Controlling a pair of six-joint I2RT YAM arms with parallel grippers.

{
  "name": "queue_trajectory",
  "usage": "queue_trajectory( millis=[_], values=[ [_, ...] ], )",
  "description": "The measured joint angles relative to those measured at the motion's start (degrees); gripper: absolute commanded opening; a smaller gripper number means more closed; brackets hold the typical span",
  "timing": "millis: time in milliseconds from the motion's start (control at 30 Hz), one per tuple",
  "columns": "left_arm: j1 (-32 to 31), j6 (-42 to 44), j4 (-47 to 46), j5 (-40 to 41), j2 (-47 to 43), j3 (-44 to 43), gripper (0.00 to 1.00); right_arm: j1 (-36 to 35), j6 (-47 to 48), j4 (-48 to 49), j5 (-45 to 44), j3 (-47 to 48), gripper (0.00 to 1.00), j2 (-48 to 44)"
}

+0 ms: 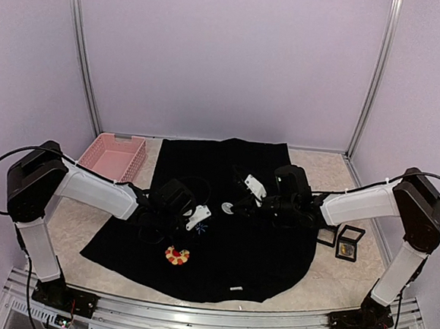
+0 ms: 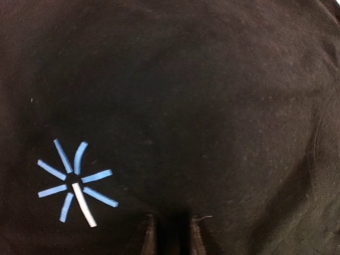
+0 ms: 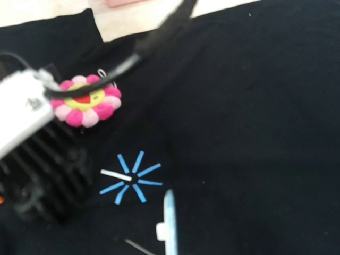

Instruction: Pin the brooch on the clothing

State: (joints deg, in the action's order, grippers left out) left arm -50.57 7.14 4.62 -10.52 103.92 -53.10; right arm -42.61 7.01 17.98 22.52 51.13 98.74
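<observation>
The brooch (image 1: 228,208) shows from above as a small, pale, round disc over the middle of the black T-shirt (image 1: 259,251), just off the tip of the right tool (image 1: 242,199). In the right wrist view it is seen edge-on at the bottom of the frame: a thin pale blue sliver standing upright, with a small white piece at its base and a fine pin slanting out to the left. Its face is turned away, so the centre cannot be made out. The right tool's fingers are shut but out of frame there, so I cannot tell whether they grip the brooch.

The blue starburst (image 3: 132,178) lies just up and left of the brooch, and the pink flower (image 3: 87,101) sits further up, partly behind the left arm's cable. The left tool (image 2: 172,234) is down on the shirt beside the starburst, its two dark fingertips close together with a narrow gap; whether cloth is pinched between them cannot be told. The orange-yellow flower (image 1: 177,256) lies nearer the front hem. The shirt is spread across the worktop (image 1: 62,232).
</observation>
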Motion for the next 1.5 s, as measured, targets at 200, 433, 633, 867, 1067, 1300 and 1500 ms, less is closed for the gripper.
queue_trajectory(
  millis=[200,433,633,867,1067,1300,1500],
  values=[
    [-0.22,0.57,0.37,-2.10,0.04,0.04,0.00,-0.13,-0.50,2.34,-0.04,-3.56,0.00,0.00],
    [-0.33,-1.46,-1.68,-2.75,-2.19,2.62,0.00,-1.81,-0.48,7.98,-0.74,-6.69,0.00,0.00],
    [-0.46,-2.86,-4.37,-4.55,-7.56,4.59,0.00,-5.18,1.16,16.81,-1.75,-10.49,0.00,0.46],
    [-0.57,-3.45,-5.33,-6.43,-8.00,4.59,0.00,-7.43,4.72,26.58,-4.70,-12.76,0.00,3.06],
    [-0.48,-3.87,-6.16,-8.74,-9.51,4.66,0.00,-9.90,7.93,32.22,-8.76,-13.62,0.00,6.12],
    [0.07,-4.48,-7.76,-10.99,-10.10,4.83,0.00,-11.26,11.61,35.34,-11.21,-13.62,0.00,8.76],
    [0.68,-5.60,-8.13,-11.56,-10.10,5.16,0.00,-12.76,13.25,35.52,-11.93,-13.62,0.00,9.27]
  ],
)
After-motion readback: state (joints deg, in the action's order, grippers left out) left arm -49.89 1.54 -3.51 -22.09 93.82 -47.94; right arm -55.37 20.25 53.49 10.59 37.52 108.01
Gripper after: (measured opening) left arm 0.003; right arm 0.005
